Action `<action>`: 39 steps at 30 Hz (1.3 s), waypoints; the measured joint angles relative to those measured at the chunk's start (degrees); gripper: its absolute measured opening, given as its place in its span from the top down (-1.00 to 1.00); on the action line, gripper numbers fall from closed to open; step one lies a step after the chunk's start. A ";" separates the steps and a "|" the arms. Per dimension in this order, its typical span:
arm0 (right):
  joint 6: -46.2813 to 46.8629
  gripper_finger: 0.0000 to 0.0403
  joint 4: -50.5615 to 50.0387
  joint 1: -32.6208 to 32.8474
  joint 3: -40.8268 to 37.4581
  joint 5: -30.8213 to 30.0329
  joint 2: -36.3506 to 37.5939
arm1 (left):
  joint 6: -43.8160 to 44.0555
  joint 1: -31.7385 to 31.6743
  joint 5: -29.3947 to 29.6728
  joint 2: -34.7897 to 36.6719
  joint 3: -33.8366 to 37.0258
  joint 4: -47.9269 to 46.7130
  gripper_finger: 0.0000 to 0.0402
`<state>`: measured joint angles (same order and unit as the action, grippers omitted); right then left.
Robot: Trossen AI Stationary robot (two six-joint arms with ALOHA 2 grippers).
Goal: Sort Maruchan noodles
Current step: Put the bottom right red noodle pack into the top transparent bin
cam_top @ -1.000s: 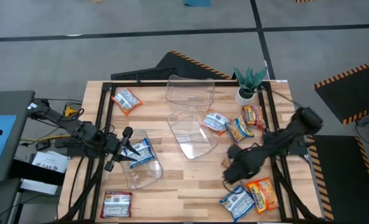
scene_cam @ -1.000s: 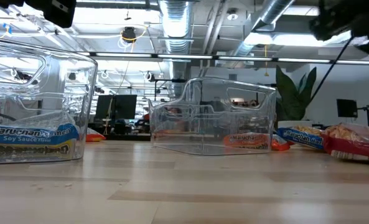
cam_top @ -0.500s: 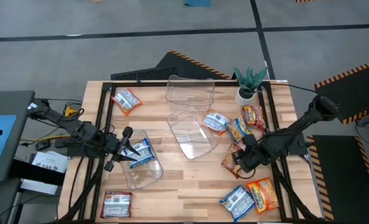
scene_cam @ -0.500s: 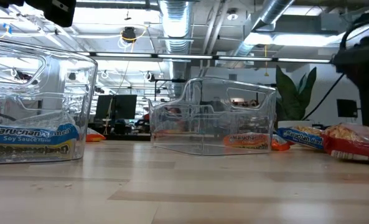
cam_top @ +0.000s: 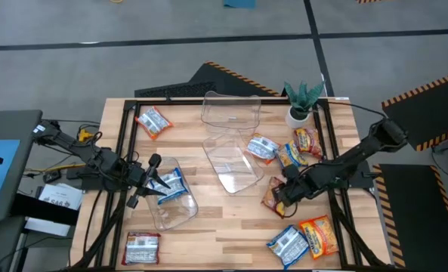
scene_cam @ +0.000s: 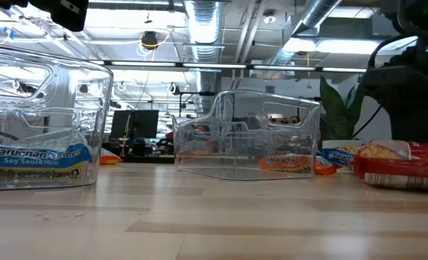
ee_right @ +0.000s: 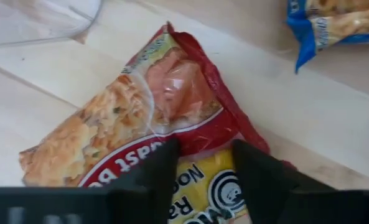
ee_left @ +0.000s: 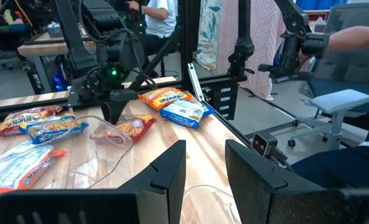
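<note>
Maruchan packets lie scattered over the right half of the table. My right gripper (cam_top: pixel 282 193) is closing on a red-and-white packet (cam_top: pixel 273 199), which also shows in the right wrist view (ee_right: pixel 172 93) and at the right of the low view (scene_cam: pixel 405 165). A blue packet (cam_top: pixel 263 147), an orange one (cam_top: pixel 290 156) and a red one (cam_top: pixel 307 140) lie farther back. My left gripper (cam_top: pixel 152 181) is open (ee_left: pixel 206 177) over the left clear bin (cam_top: pixel 174 205), which holds a blue packet (cam_top: pixel 171 183). My right gripper reaches for the red-and-white packet with its two fingers (ee_right: pixel 153 171) apart at the packet's crinkled end (ee_right: pixel 203 140), coming from above and slanting in from the table's right. The rest of the packet lies flat on the table beyond the fingers.
Two more clear bins stand at mid-table (cam_top: pixel 233 162) and behind it (cam_top: pixel 231 112). A potted plant (cam_top: pixel 303 102) sits at the far right. Other packets lie at the far left (cam_top: pixel 152 121), near left (cam_top: pixel 142 248) and near right (cam_top: pixel 288 243), (cam_top: pixel 319 234).
My right gripper has moved a little toward the far edge, then back toward the table's left, with the arm swinging behind it. The red-and-white packet has slid a short way toward the table's left and near edge with the gripper.
</note>
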<state>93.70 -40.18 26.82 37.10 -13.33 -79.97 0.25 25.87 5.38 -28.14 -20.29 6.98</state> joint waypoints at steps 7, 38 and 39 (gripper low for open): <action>-2.94 0.91 -1.16 -0.05 -0.25 0.39 0.37 | 0.30 0.00 -0.02 0.00 0.00 0.00 0.49; -42.69 0.97 -11.47 -15.63 32.73 -25.72 9.33 | -0.85 0.02 2.17 0.02 0.00 0.17 0.49; -45.83 0.97 -8.75 -17.34 33.04 -25.70 9.33 | -0.85 0.00 2.17 0.02 0.00 0.17 0.49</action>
<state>47.87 -48.93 9.48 70.14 -39.03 -70.63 -0.60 25.87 7.55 -28.12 -20.29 7.16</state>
